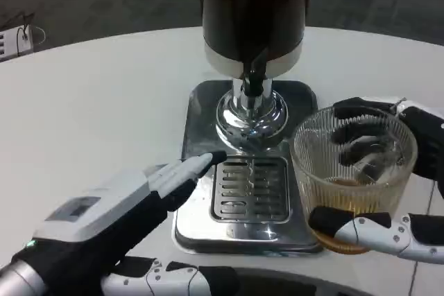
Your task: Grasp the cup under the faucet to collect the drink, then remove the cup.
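Beside the drip tray point(198, 112), right hand point(406, 185) holds cup point(352, 171).

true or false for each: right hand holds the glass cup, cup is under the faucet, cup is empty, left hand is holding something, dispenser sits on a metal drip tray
1. The right hand holds the glass cup. True.
2. The cup stands under the faucet. False: it is off to the right of the faucet, beside the drip tray.
3. The cup is empty. False: a little amber drink lies at its bottom.
4. The left hand holds something. False: it holds nothing, its fingers reaching toward the tray's grille.
5. The drink dispenser stands on a metal drip tray. True.
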Robot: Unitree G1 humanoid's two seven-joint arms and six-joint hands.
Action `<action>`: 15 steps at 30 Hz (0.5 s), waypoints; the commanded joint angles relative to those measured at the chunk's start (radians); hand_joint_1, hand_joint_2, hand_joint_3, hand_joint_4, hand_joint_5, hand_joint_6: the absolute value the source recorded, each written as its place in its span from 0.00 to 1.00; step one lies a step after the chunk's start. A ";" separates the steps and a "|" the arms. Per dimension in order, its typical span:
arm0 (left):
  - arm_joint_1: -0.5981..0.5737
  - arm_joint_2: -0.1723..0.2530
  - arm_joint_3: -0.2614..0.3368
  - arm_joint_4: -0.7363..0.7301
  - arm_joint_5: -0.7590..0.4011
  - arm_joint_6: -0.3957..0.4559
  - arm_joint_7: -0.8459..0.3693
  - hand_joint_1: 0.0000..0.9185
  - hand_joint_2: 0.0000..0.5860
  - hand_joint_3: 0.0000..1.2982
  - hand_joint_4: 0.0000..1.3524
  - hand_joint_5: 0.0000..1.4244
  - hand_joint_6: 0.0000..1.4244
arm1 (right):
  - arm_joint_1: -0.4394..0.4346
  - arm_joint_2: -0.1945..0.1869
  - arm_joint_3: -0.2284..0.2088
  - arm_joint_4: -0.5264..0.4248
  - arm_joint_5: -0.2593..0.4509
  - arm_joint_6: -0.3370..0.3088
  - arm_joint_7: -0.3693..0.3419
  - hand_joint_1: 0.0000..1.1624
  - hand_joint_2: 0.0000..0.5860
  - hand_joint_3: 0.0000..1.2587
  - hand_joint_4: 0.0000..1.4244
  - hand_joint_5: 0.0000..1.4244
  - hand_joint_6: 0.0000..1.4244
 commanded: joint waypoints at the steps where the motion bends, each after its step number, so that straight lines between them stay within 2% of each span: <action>1: 0.018 0.015 0.011 -0.023 0.031 -0.008 -0.010 0.00 0.02 0.00 0.00 0.00 0.00 | 0.008 -0.003 -0.003 -0.041 0.009 -0.051 0.003 0.81 0.35 0.79 0.84 0.91 0.99; 15: 0.033 0.011 0.014 -0.039 0.051 -0.003 -0.012 0.00 0.02 0.00 0.00 0.00 0.00 | 0.053 -0.007 -0.009 -0.057 0.014 -0.078 0.011 0.80 0.34 0.79 0.84 0.92 0.99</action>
